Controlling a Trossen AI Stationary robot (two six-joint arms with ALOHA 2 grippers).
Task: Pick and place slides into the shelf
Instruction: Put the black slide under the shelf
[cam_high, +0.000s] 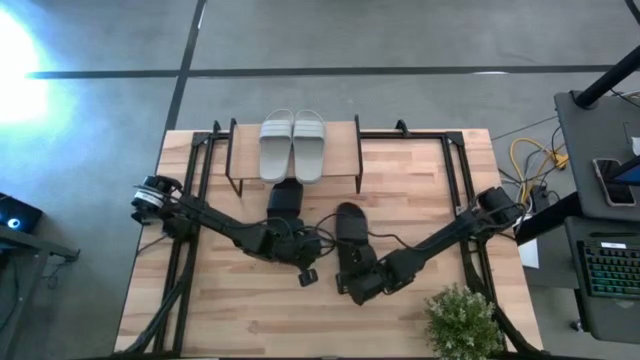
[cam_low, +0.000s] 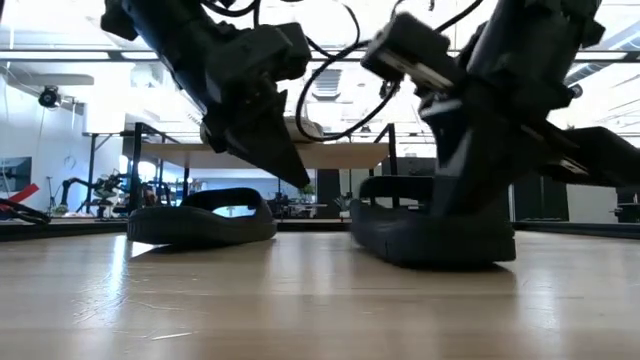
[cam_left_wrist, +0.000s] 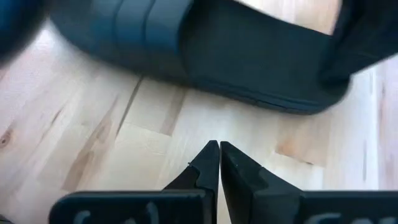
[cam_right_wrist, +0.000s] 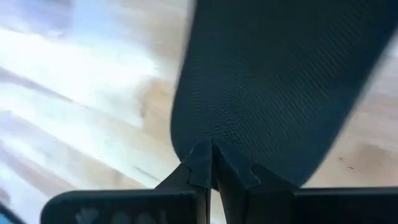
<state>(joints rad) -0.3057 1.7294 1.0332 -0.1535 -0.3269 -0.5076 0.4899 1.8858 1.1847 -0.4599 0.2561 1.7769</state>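
The pale grey pair of slides (cam_high: 293, 145) lies on the shelf (cam_high: 345, 150), whose top board is light wood on a thin black frame. Two black slides (cam_high: 349, 228) (cam_high: 285, 197) sit on the surface (cam_high: 420, 180), pale blond wood in jointed strips with darker grain streaks, and the near one's sole (cam_right_wrist: 280, 81) shows a fine woven texture. Both arms are dark, and a green plant (cam_high: 462, 320) stands at the surface's corner.

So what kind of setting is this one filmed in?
Probably a robotics lab or workshop: a wooden table on bare concrete floor, a keyboard and cables beside it, and open ceiling lights behind.
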